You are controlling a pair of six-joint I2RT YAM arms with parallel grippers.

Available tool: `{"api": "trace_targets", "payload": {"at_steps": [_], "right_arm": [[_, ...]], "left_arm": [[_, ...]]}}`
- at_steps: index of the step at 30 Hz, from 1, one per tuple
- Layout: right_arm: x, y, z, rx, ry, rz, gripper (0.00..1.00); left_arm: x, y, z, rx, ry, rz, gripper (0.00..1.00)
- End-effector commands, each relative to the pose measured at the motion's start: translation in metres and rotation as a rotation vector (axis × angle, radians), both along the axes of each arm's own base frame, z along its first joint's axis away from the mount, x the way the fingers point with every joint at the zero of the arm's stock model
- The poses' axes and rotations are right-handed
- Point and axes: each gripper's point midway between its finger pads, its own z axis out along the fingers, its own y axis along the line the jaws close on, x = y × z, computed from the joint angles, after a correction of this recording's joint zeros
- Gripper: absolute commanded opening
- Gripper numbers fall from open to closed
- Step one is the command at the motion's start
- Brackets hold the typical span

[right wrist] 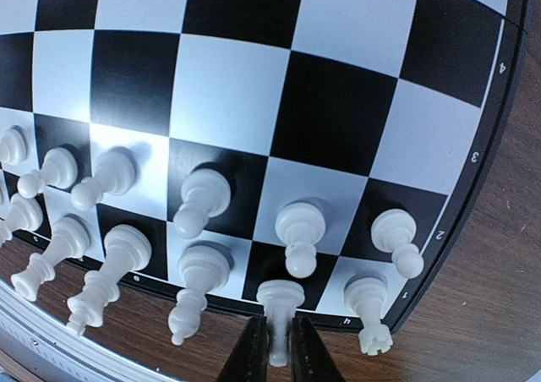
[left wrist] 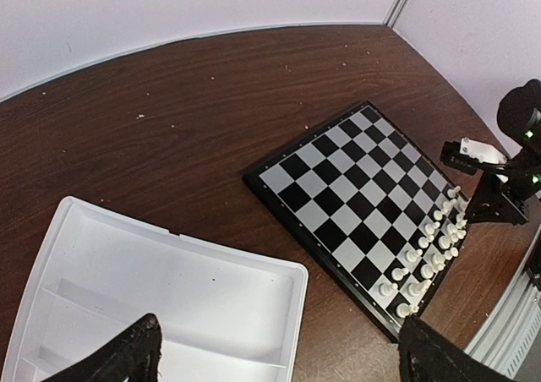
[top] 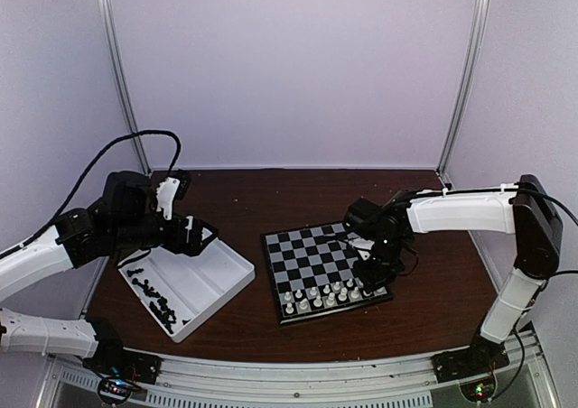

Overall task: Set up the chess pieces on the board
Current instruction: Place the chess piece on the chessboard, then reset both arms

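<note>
A chessboard [top: 305,251] checked in black and pale grey, with a thin black rim, on a dark brown wood-grain table [top: 298,196]. Cream-white chess pieces [top: 327,292] dot its squares, and black pieces [top: 161,307] speckle a plain white tray [top: 212,268]. The left arm [top: 36,259] and right arm [top: 456,214] show black joints and white sleeves. The walls [top: 289,65] are pale lilac.

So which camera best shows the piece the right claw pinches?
Right wrist view: the white piece shows close up between the right gripper fingers. Top view: too tiny to pick out. Left wrist view: far off, indistinct.
</note>
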Motion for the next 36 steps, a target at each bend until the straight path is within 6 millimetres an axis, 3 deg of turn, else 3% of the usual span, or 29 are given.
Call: {"api": "trace_targets", "payload": {"at_steps": [1, 12, 16, 24, 29, 31, 35, 36], "right_arm": [[0.008, -0.002, -0.002, -0.023, -0.028, 0.003, 0.15], [0.010, 0.000, 0.007, -0.006, -0.045, 0.006, 0.20], [0.013, 0.001, 0.024, 0.029, -0.097, 0.008, 0.32], [0.031, -0.009, 0.096, 0.139, -0.367, -0.015, 0.40], [0.058, -0.044, 0.152, 0.138, -0.709, -0.134, 0.49], [0.064, -0.060, 0.174, 0.159, -0.854, -0.184, 0.59], [0.076, -0.104, 0.212, 0.159, -1.157, -0.371, 0.98], [0.076, -0.117, 0.220, 0.134, -1.233, -0.407, 1.00]], "left_arm": [[0.006, 0.000, 0.008, -0.017, -0.035, 0.013, 0.98], [0.007, -0.001, 0.008, -0.023, -0.032, 0.014, 0.98], [0.007, 0.001, 0.007, -0.018, -0.036, 0.026, 0.98], [0.009, 0.012, 0.008, -0.004, -0.055, 0.073, 0.98], [0.012, 0.020, 0.009, 0.047, -0.121, 0.078, 0.98], [0.013, 0.025, 0.007, 0.077, -0.155, 0.087, 0.98], [0.020, 0.034, 0.005, 0.118, -0.215, 0.126, 0.97], [0.022, 0.036, 0.005, 0.124, -0.231, 0.138, 0.98]]}}
